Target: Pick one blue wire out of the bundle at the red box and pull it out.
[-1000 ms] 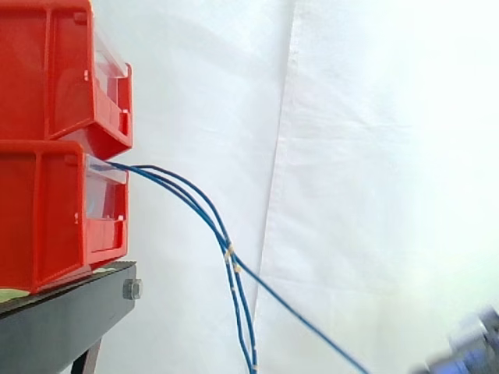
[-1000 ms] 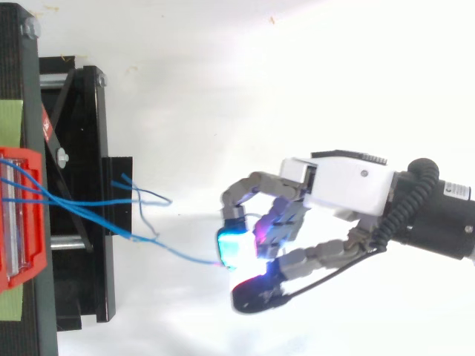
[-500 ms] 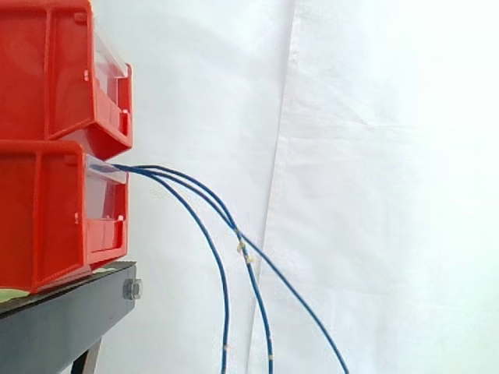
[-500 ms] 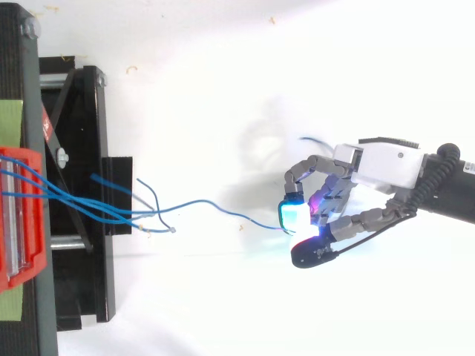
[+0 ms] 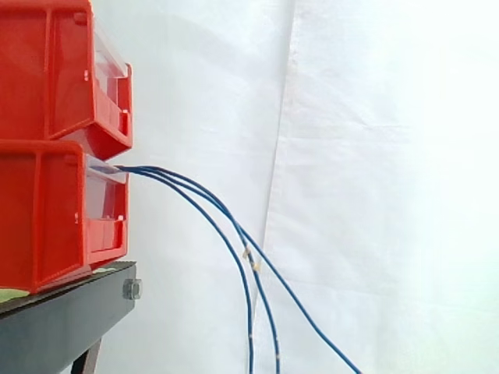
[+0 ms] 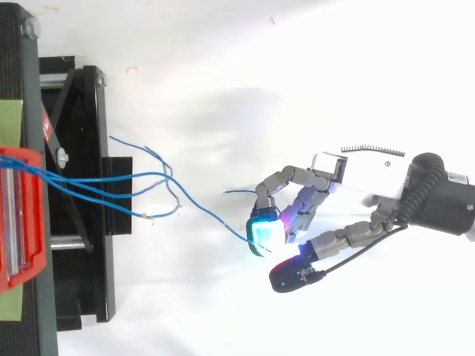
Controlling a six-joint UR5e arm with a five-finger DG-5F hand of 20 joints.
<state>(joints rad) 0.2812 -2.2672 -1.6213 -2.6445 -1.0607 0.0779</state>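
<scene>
Three blue wires (image 5: 204,202) leave the lower red bin (image 5: 47,218) and hang down past the stand in the side view. From above, the bundle (image 6: 89,191) fans out from the red bin (image 6: 16,276). One blue wire (image 6: 211,217) runs on to the right, up to the glowing cyan fingertip (image 6: 267,233) of the hand (image 6: 360,172). The hand's fingers are curled and pinch this wire at its far end. A short tail of wire (image 6: 239,191) sticks out left of the fingers. The other two wires end loose near the stand.
A second red bin (image 5: 47,70) sits stacked on the lower one. Both rest on a black stand (image 5: 62,319), which from above lies at the left (image 6: 82,289). White curtain lies behind and below the hand.
In the top view the hand has moved left and a little down, back toward the bins, still pinching the wire. The held wire now sags in a curve, and the hanging wires have shifted.
</scene>
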